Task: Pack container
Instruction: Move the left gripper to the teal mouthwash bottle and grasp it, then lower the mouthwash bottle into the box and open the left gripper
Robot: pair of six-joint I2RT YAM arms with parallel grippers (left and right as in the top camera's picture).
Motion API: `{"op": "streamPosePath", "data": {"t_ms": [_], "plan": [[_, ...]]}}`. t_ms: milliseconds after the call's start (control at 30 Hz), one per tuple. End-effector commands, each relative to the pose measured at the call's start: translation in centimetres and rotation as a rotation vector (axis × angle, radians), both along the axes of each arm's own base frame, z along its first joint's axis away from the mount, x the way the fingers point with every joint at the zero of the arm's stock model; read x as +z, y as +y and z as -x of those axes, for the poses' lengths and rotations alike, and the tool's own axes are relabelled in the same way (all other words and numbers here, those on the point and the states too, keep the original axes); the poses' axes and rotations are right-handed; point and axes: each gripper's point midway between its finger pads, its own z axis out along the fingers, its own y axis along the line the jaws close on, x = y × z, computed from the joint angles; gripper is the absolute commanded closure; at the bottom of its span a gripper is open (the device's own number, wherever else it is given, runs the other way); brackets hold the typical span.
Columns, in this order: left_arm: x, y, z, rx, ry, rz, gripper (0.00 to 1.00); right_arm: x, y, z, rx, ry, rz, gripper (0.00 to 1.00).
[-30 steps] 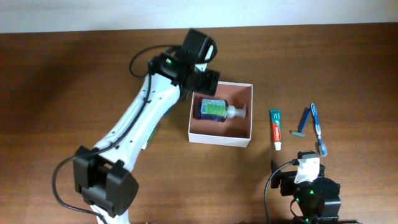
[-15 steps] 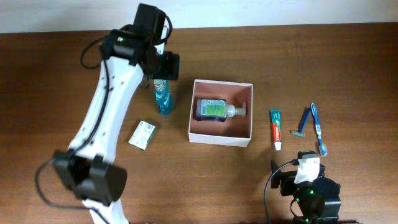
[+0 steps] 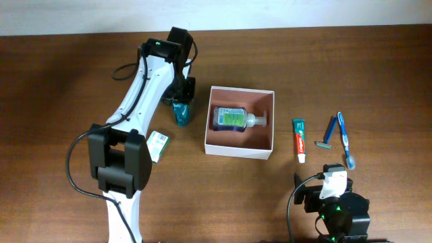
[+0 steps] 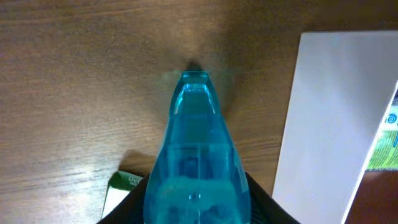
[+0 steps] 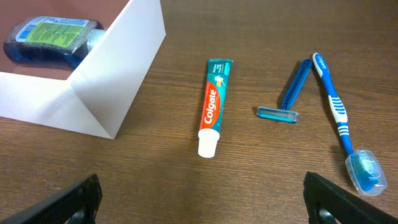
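Note:
The container [image 3: 239, 150], a square white box with a pinkish-brown inside, sits mid-table and holds a dark blue soap bottle [image 3: 233, 119]. Just left of it a teal bottle [image 3: 180, 113] stands on the wood. My left gripper [image 3: 181, 96] is shut on this bottle, whose clear teal body [image 4: 193, 143] fills the gap between the black fingers [image 4: 134, 210] in the left wrist view. The container's white wall [image 4: 323, 112] stands close on the right there. My right gripper [image 5: 202, 211] rests open near the front edge, holding nothing.
A small green and white box [image 3: 159, 145] lies front-left of the container. To the container's right lie a toothpaste tube [image 3: 299, 140], a blue razor [image 3: 329, 133] and a blue toothbrush [image 3: 345, 138], all within the right wrist view.
My left arm swung away from the container's left rim to the teal bottle and came down over it. Its jaws went from open to shut on the bottle. The right arm stayed still.

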Motion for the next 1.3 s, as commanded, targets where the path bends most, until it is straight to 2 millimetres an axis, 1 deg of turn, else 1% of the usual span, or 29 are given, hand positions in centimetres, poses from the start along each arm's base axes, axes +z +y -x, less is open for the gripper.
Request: {"op": "streamPosePath", "data": {"t_ms": [0,67,100,200,233,300,333,367,400,433,500,533,600,667,800,867,900,933,1000,1033,1067,1167,1267], "plan": [[2.7,0.2,0.3,0.003,-0.019,0.008,0.86,-0.1,0.0,0.0,0.0,-0.003,-0.004,0.01],[4.4,0.2,0.6,0.001,-0.032,0.01,0.94,-0.1,0.0,0.0,0.0,-0.003,-0.004,0.01],[6.2,0.2,0.9,-0.005,-0.051,0.003,0.95,-0.1,0.0,0.0,-0.001,-0.002,-0.005,0.01],[9.9,-0.8,1.7,-0.048,-0.105,0.016,0.95,-0.1,0.0,0.0,0.0,-0.002,-0.004,0.01],[11.5,-1.9,2.2,-0.073,-0.137,0.03,0.95,-0.1,0.0,0.0,0.0,-0.002,-0.004,0.01],[13.0,-3.3,2.7,-0.107,-0.175,0.046,0.94,-0.1,0.0,0.0,-0.001,-0.003,-0.005,0.01],[13.6,-4.5,2.9,-0.134,-0.198,0.057,0.94,-0.1,0.0,0.0,-0.001,-0.002,-0.005,0.01],[14.0,-6.5,3.2,-0.176,-0.227,0.073,0.9,-0.1,0.0,0.0,0.0,-0.002,-0.004,0.02],[14.1,-7.4,3.3,-0.194,-0.237,0.08,0.9,-0.1,0.0,0.0,0.0,-0.002,-0.004,0.01],[13.9,-9.0,3.5,-0.218,-0.248,0.091,0.9,-0.1,0.0,0.0,0.0,-0.003,-0.004,0.01],[13.7,-10.4,3.6,-0.234,-0.264,0.094,0.9,-0.1,0.0,0.0,-0.001,-0.002,-0.005,0.01],[13.5,-10.8,3.2,-0.221,-0.29,0.065,0.9,-0.1,0.0,0.0,-0.001,-0.002,-0.005,0.01],[12.9,-11.0,2.5,-0.193,-0.323,0.0,0.89,-0.1,0.0,0.0,-0.001,-0.002,-0.005,0.01],[11.7,-11.4,2.3,-0.198,-0.31,-0.02,0.89,-0.1,0.0,0.0,0.0,-0.002,-0.004,0.01],[9.5,-11.3,1.6,-0.195,-0.276,-0.056,0.89,-0.1,0.0,0.0,0.0,-0.002,-0.004,0.01],[7.9,-11.8,0.7,-0.194,-0.267,-0.062,0.85,-0.1,0.0,0.0,-0.001,-0.002,-0.005,0.01],[7.1,-12.1,0.4,-0.196,-0.262,-0.064,0.76,-0.1,0.0,0.0,-0.001,-0.003,-0.005,0.01],[5.9,-12.5,0.2,-0.201,-0.249,-0.067,0.58,-0.1,0.0,0.0,-0.001,-0.002,-0.005,0.01],[4.7,-13.2,0.3,-0.211,-0.217,-0.044,0.36,-0.1,0.0,0.0,0.0,-0.003,-0.004,0.01],[4.6,-13.5,0.5,-0.215,-0.206,-0.028,0.15,-0.1,0.0,0.0,0.0,-0.002,-0.004,0.01],[4.6,-13.8,0.7,-0.218,-0.195,-0.006,0.01,-0.1,0.0,0.0,-0.001,-0.002,-0.005,0.01],[5.3,-14.2,1.0,-0.222,-0.193,0.022,0.01,-0.1,0.0,0.0,0.0,-0.003,-0.004,0.01],[6.4,-13.8,1.4,-0.222,-0.187,0.019,0.01,-0.1,0.0,0.0,-0.001,-0.002,-0.005,0.01]]}}
